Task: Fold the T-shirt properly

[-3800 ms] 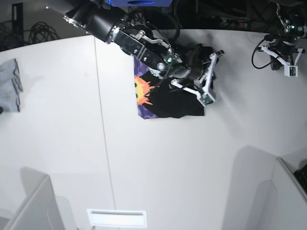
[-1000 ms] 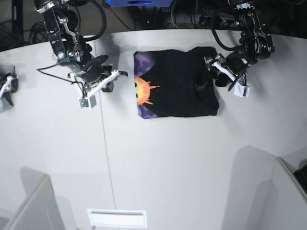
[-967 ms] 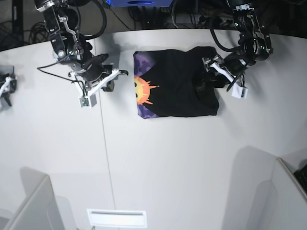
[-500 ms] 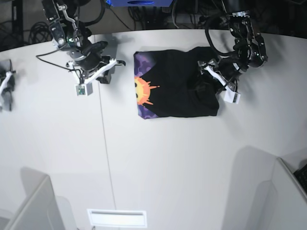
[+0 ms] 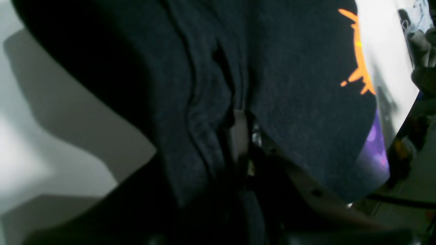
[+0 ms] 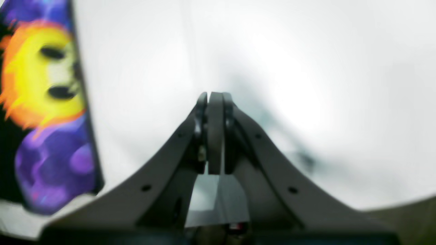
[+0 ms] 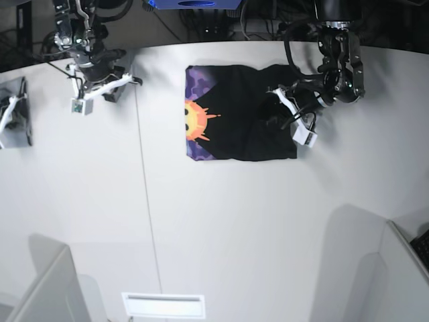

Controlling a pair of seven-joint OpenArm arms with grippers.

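Right now the T-shirt point(image 7: 234, 114) is lying folded on the white table point(image 7: 221, 228), toward the far edge and a little to the right of the seam in the tabletop. Its black cloth is covering most of the bundle, while the orange-yellow sun print point(image 7: 194, 121) on its purple patch is showing along the edge nearest that seam. The opposite side of the bundle is bunching into ridges where the left gripper point(image 7: 281, 111) is pressing into it.

From the left wrist camera, the black fabric point(image 5: 204, 102) is filling nearly the whole picture, creasing into vertical folds that are converging on the pale fingertip point(image 5: 238, 136) at the centre. The jaws appear to be pinching a fold of cloth between them, though the view is dark and only one finger is showing clearly. A sliver of the orange print point(image 5: 357, 68) and the purple patch point(image 5: 374, 143) is running along that picture's right side.

The right gripper point(image 7: 100, 94) is hanging over bare table near the far corner, well apart from the shirt. In its own wrist view its fingers point(image 6: 214, 132) are pressing flat together with nothing between them, and the sun print point(image 6: 41, 75) is sitting blurred at the picture's left edge.

A small grey cloth point(image 7: 17, 121) is lying at the table's outer edge beyond the right arm.
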